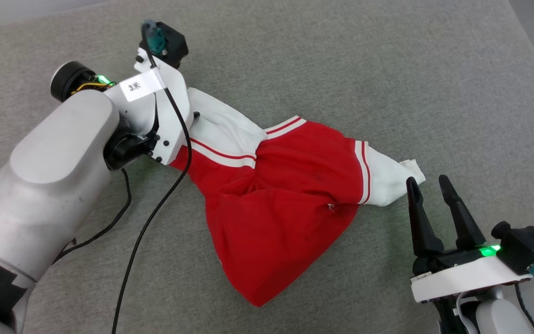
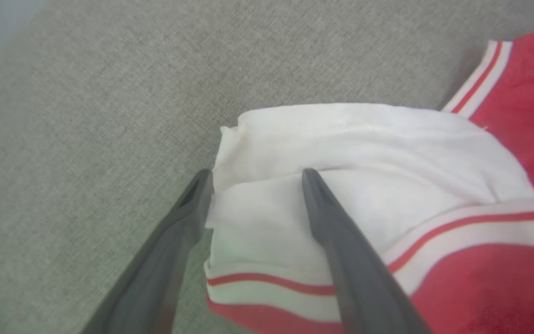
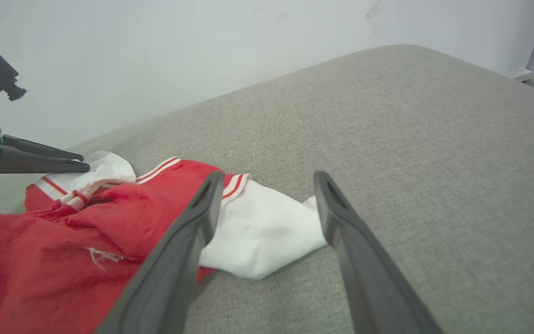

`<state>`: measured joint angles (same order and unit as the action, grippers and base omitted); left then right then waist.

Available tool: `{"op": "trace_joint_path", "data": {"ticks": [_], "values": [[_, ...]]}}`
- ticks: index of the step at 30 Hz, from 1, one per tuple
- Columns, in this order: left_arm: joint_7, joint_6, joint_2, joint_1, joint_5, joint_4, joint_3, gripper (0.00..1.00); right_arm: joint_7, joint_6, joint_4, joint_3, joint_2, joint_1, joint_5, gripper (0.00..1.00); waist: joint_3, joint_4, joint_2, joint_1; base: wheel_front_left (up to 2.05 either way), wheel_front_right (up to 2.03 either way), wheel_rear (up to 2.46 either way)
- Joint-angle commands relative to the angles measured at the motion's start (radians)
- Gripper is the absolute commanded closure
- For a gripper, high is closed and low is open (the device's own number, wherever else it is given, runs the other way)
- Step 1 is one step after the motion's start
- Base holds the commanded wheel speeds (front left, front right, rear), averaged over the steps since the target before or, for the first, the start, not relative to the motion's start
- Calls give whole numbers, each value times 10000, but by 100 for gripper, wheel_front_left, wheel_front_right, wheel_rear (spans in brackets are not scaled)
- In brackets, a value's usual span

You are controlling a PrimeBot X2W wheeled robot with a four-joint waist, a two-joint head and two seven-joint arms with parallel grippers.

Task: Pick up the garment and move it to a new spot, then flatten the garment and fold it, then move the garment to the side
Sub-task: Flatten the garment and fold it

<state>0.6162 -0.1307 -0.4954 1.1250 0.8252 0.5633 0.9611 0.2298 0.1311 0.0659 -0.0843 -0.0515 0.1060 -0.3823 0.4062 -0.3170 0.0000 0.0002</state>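
The garment (image 1: 285, 199) lies crumpled on the grey fabric surface, red body in the middle, one white red-striped sleeve at each end. My left arm's wrist (image 1: 155, 106) hangs over the left sleeve (image 1: 220, 125) and hides its own fingers. In the left wrist view my left gripper (image 2: 255, 178) is open, its fingers straddling the white sleeve end (image 2: 364, 153). My right gripper (image 1: 427, 183) is open at the tip of the right sleeve (image 1: 387, 178). That sleeve (image 3: 262, 232) lies just beyond and between the open right gripper (image 3: 269, 178). No print shows.
The grey upholstered surface (image 1: 387, 69) stretches on all sides of the garment. A black cable (image 1: 151, 218) trails from my left wrist across the surface in front of the garment. A pale wall (image 3: 202, 46) rises behind the far edge.
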Motion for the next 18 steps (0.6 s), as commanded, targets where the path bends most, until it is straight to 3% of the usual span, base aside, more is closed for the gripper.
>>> {"op": "trace_joint_path", "data": {"ticks": [1, 9, 10, 11, 12, 15, 18], "values": [[-34, 5, 4, 114, 91, 100, 67, 0, 78, -7, 53, -61, 24, 131, -50, 0, 133, -147, 0, -2, 0, 0, 0], [246, 4, -24, 406, 733, 1234, 1705, 0, 256, -7, 483, -397, 21, 425, -426, 0, 323, -403, 0, -2, 0, 0, 0], [480, 4, -4, 358, 821, 1420, 1938, 7, 271, -7, 521, -434, 21, 457, -442, 0, 337, -423, 0, -2, 0, 0, 0], [626, 3, 11, 314, 903, 1556, 2157, 61, 285, -7, 555, -473, 18, 465, -473, 0, 340, -444, 0, -2, 0, 0, 0], [631, 4, 39, 294, 984, 1650, 2301, 100, 285, -7, 589, -512, 19, 486, -493, 0, 351, -462, 0, -2, 0, 0, 0], [314, 4, 52, 394, 1070, 1899, 2607, 100, 307, -7, 687, -658, 20, 583, -589, 0, 377, -505, 0, -2, 0, 0, 0], [-689, 13, 142, 753, 1065, 1946, 2624, 100, 323, -7, 821, -660, 20, 562, -695, 0, 354, -437, 0, -2, 0, 0, 0]]}}
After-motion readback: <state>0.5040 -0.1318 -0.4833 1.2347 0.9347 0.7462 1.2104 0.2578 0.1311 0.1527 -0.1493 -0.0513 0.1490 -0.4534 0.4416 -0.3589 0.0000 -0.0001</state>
